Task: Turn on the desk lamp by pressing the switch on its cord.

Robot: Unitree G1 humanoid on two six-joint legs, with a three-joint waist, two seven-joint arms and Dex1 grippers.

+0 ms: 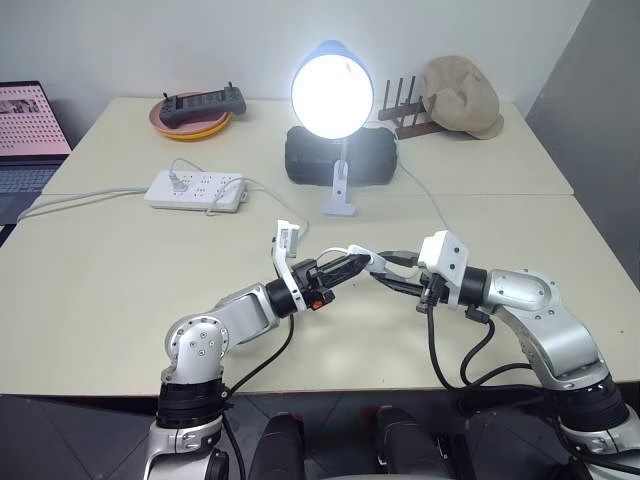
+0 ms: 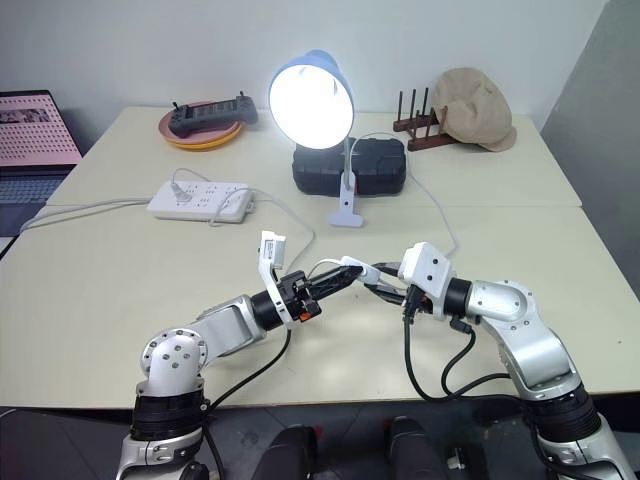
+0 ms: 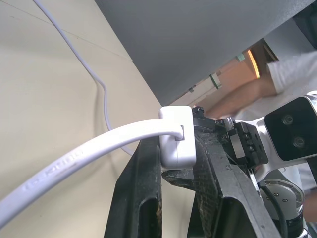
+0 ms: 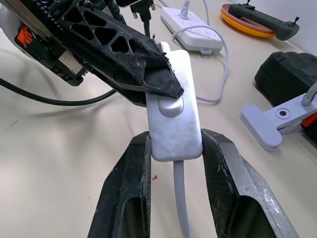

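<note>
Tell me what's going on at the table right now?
The right gripper is shut on the small white oblong inline switch, holding it above the beige table. The left gripper is shut too, its black fingertips pressing on the switch's button. The desk lamp with the round light-blue shade is lit, so the press seems to have worked.

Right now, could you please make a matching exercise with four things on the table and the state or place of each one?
Things:
1. desk lamp
2. switch
3. power strip
4. beige cap

States or places:
A. lies on the wooden rack
B. lit
C. has a plug in it
D. gripped between the right end effector fingers

Pairs: 1-B, 2-D, 3-C, 4-A
</note>
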